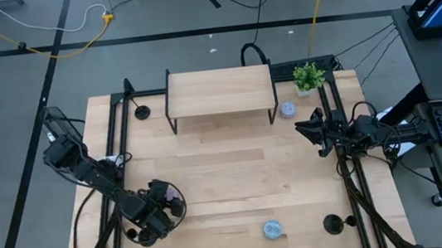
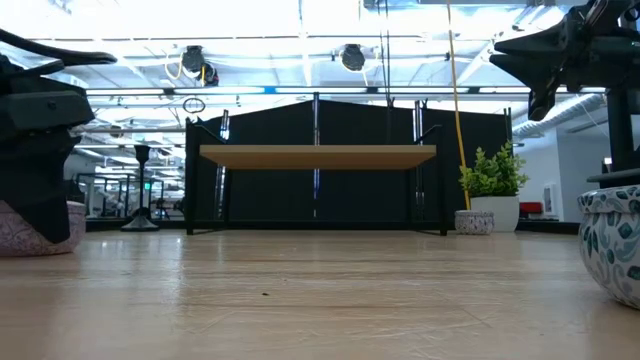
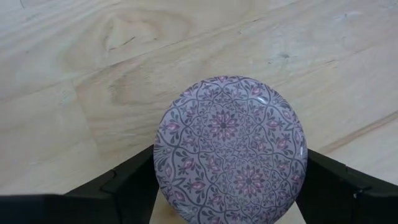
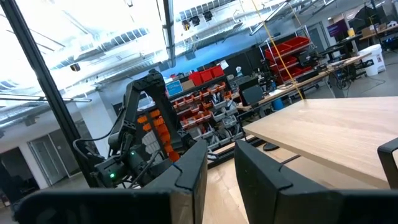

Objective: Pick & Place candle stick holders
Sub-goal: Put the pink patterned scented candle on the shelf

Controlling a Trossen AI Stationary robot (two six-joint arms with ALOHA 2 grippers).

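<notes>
My left gripper is near the table's front left, down over a round purple-patterned tin, and is closed on it. The tin also shows in the low view, standing on the table. One black candle stick holder stands on its round base at the far left, upright in the low view. Another black holder stands near the front right corner. A third shows at the front left, partly under my left gripper. My right gripper is partly open and empty, raised above the table's right side. My left gripper has the purple-patterned tin between its two fingers, one finger at each side of the round rim. The fingers come from above, pointing down. The tin stands upright on the table, patterned top up.
A wooden shelf on black legs stands at the far middle. A small potted plant and a small round patterned pot stand to its right. A blue-patterned pot sits near the front edge. Bare wood lies in the middle.
</notes>
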